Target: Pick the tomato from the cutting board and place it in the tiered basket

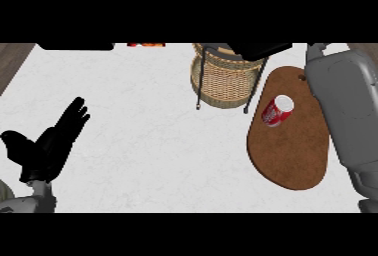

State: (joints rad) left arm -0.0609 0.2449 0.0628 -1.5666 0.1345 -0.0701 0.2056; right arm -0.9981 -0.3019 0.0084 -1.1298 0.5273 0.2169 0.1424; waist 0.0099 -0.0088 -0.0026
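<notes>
Head view: my right hand [258, 48] is over the basket [221, 80], and I can't tell if it's closed. My left hand [48, 142] is open, far left of it. No tomato in sight, maybe it's held. An off-centre release could bounce it out.

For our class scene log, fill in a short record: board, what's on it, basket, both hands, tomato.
cutting board: brown, at the right
on the board: red and white can, towards the far end
tiered basket: wicker, black frame, left of the board's far end
left hand: open, resting at the left
right hand: over the basket, partly out of view
tomato: not visible
</notes>
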